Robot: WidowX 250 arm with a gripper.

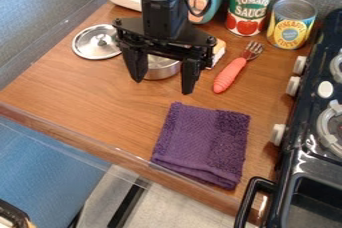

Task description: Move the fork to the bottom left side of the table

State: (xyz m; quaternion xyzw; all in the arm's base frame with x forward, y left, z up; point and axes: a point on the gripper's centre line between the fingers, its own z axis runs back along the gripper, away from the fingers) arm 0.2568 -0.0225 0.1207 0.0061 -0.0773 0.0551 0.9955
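My gripper [162,84] hangs over the upper middle of the wooden table [87,92], open, its two black fingers pointing down and set well apart. To its right lies the fork [230,73], with an orange-red handle and metal tines angled toward the upper right. The fork is apart from the gripper and rests on the wood, below the two cans.
A metal pot [160,68] stands behind and between the fingers, with a lid [96,41] to its left. Tomato sauce can [249,4] and pineapple can [291,23] stand at the back right. A purple cloth [202,144] lies front right, beside the stove [304,159].
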